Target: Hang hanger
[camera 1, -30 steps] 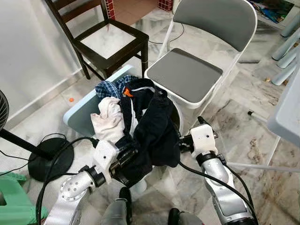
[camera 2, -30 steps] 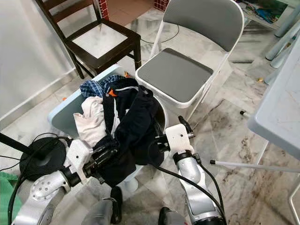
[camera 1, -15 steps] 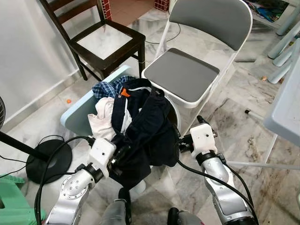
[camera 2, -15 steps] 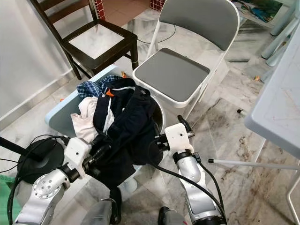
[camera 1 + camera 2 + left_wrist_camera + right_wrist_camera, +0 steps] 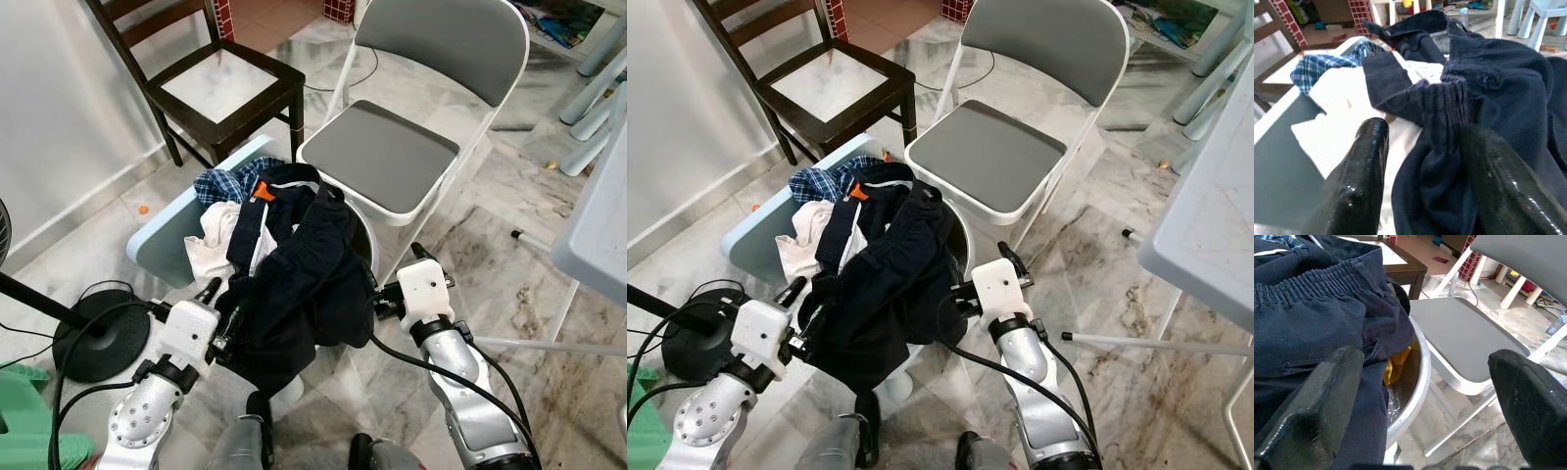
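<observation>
below, a silver metal basin (image 5: pixel 1418 377) heaped with laundry sits between two chairs, a dark navy garment (image 5: pixel 304 284) draped over a white cloth (image 5: pixel 211 245) and a blue plaid shirt (image 5: pixel 220 184). the left gripper (image 5: pixel 1425 161) has its fingers apart around a ribbed navy fold, while the right gripper (image 5: pixel 1420 396) rests by the basin's rim, fingers spread wide and holding nothing. no hanger can be made out in the pile, with a grey folding chair (image 5: pixel 411 147) and a dark wooden chair (image 5: pixel 216 83) just behind.

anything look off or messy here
Yes: the dark navy clothes are heaped untidily over the silver basin, spilling over its rim, with a white garment and a plaid shirt bunched beside them. A yellow item is stuffed under the pile. No hanger can be made out.
</observation>
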`<state>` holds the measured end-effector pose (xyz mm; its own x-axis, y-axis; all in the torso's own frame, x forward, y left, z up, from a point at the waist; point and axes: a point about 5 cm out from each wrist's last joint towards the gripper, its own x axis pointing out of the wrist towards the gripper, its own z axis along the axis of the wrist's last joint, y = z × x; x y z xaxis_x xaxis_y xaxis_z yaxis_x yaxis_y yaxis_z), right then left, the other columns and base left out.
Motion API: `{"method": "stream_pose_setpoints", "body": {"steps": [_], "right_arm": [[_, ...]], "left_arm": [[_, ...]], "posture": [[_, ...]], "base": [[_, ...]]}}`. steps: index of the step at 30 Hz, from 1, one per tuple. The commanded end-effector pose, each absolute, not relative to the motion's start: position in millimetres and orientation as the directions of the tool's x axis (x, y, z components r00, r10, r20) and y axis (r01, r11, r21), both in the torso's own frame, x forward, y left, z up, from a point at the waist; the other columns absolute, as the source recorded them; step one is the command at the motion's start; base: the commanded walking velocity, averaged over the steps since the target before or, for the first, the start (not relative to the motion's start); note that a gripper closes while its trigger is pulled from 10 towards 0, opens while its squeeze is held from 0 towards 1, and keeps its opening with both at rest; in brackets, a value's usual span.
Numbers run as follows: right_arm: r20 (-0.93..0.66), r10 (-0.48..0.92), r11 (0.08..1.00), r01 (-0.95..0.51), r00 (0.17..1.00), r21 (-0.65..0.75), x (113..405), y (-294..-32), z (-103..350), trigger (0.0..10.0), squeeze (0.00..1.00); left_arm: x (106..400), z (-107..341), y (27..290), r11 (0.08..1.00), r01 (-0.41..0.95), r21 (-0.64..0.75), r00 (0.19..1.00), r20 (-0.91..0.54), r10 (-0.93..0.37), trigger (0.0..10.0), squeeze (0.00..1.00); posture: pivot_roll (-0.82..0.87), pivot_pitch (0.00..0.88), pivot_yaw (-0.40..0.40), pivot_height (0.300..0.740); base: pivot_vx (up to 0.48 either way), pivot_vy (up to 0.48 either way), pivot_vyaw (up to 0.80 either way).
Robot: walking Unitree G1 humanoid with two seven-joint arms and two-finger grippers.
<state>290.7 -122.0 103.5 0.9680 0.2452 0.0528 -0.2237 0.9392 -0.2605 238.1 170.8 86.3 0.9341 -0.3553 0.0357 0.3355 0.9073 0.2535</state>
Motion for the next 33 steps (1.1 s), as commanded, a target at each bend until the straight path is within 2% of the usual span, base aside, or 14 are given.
{"method": "stream_pose_setpoints", "body": {"steps": [1,11,16,20,26,33], "right_arm": [[0.019,0.266,0.933,-0.252,0.964,-0.259,288,-118,95,10.0,0.0],[0.022,0.268,0.932,-0.254,0.963,-0.257,289,-116,95,10.0,0.0],[0.021,0.268,0.932,-0.254,0.963,-0.257,288,-116,95,10.0,0.0],[0.019,0.261,0.934,-0.248,0.965,-0.257,287,-118,93,10.0,0.0],[0.018,0.255,0.936,-0.242,0.967,-0.255,286,-118,93,10.0,0.0],[0.017,0.253,0.936,-0.24,0.967,-0.259,285,-119,92,10.0,0.0]], "left_arm": [[233,83,174,0.913,0.322,0.25,0.941,0.024,-0.338,10.0,1.0],[231,68,185,0.958,0.253,0.138,0.967,-0.043,-0.249,10.0,1.0],[240,75,188,0.952,0.277,0.131,0.961,-0.018,-0.277,10.0,1.0],[244,84,178,0.936,0.316,0.152,0.947,0.006,-0.321,10.0,1.0],[240,85,167,0.902,0.38,0.207,0.92,0.016,-0.391,10.0,1.0],[235,85,167,0.901,0.379,0.212,0.92,0.018,-0.391,10.0,1.0]], "posture": [[0.17,0.308,-0.024,0.74],[0.17,0.307,-0.02,0.74],[0.16,0.309,-0.019,0.74],[0.16,0.309,-0.012,0.74],[0.15,0.313,-0.009,0.74],[0.16,0.315,-0.012,0.74]], "base": [[0.0,0.0,0.0],[0.0,0.0,0.0],[0.0,0.0,0.0],[0.0,0.0,0.0],[0.0,0.0,0.0],[0.0,0.0,0.0]]}}
